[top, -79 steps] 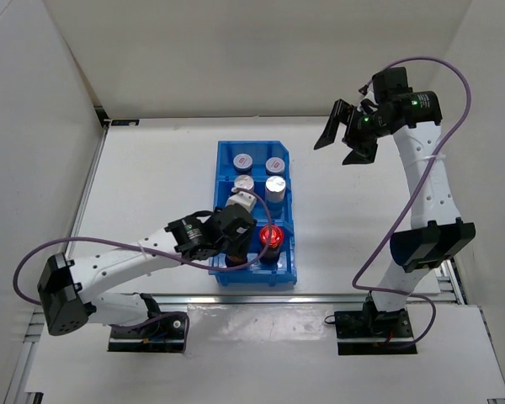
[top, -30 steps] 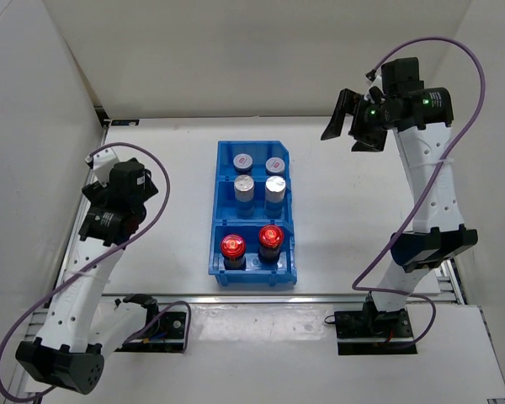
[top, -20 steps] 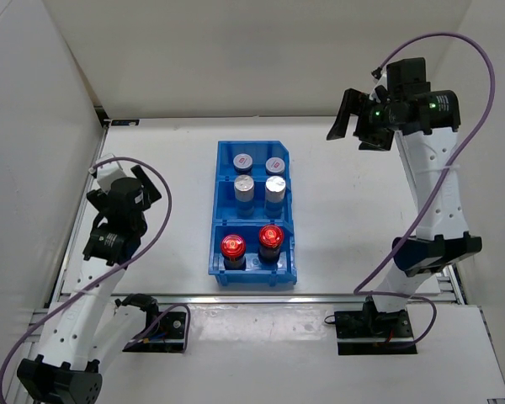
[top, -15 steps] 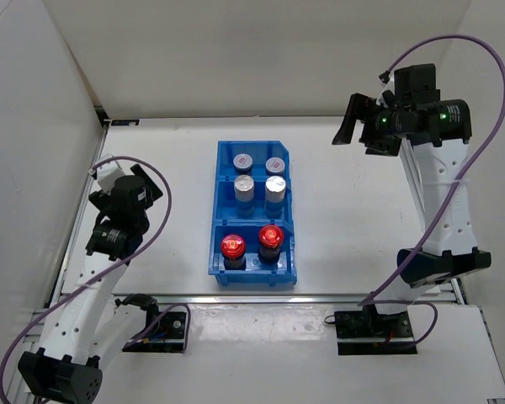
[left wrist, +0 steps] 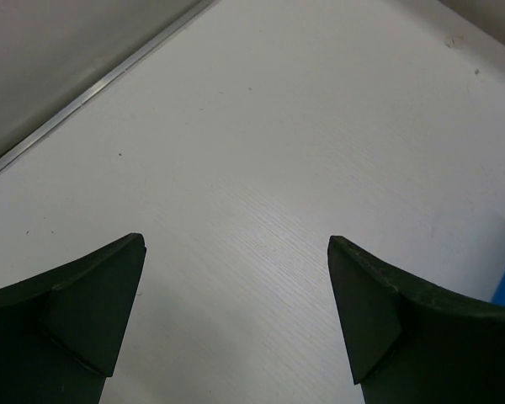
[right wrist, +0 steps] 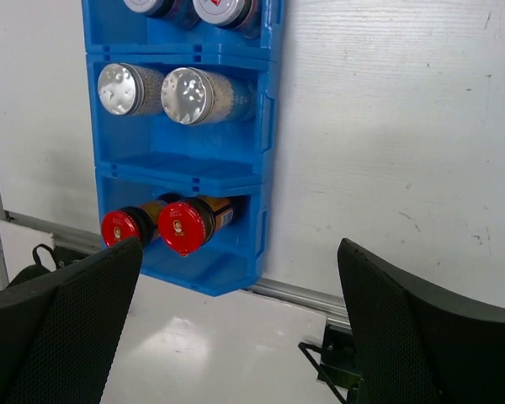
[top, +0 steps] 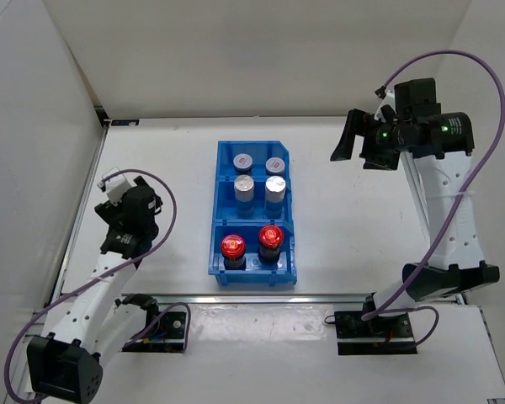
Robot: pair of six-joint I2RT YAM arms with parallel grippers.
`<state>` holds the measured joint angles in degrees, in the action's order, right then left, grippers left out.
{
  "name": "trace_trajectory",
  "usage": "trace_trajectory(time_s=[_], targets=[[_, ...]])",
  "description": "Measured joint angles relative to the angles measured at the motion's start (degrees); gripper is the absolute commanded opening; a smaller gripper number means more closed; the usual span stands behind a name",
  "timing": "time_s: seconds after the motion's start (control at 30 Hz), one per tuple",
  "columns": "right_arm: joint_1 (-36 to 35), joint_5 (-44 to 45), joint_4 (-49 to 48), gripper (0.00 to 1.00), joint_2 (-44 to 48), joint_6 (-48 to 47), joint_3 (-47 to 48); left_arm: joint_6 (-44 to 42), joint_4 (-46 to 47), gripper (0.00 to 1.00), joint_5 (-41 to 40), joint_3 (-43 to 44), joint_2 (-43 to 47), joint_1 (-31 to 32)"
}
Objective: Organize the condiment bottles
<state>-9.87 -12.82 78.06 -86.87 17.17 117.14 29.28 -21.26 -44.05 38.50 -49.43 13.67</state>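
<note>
Nearest the arm bases, the blue bin sits mid-counter with all six condiment bottles standing inside it. Its near compartment holds the two red-capped jars: the left red jar and the right red jar, side by side. The middle compartment holds two plain silver-capped jars, and the far compartment two silver-capped jars with a small mark on each cap. Any print on the labels is too small to read.

A couple of seconds ago the left arm reached across the near compartment and hid the left red jar. It has since drawn back to the left edge of the counter, well apart from the bin, with its elbow folded. The left hand has its fingers spread wide over bare counter, gripping nothing.

Farther off, the right arm has swung further right and now stands tall. The right hand hangs high beyond the bin's far right side, angled toward it, its fingers also apart and empty.
</note>
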Motion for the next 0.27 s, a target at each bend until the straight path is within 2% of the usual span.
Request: trace_trajectory(time_s=[0.13, 0.27], targets=[[0.00, 0.26, -0.26, 1.00, 2.99, -1.01, -0.76, -1.18, 6.86, 1.00, -3.89, -4.31, 2.32, 0.04], [0.00, 0.57, -0.17, 1.00, 6.32, -1.64, -3.96, -7.91, 15.96, 1.00, -3.26, -8.37, 3.32, 0.07]])
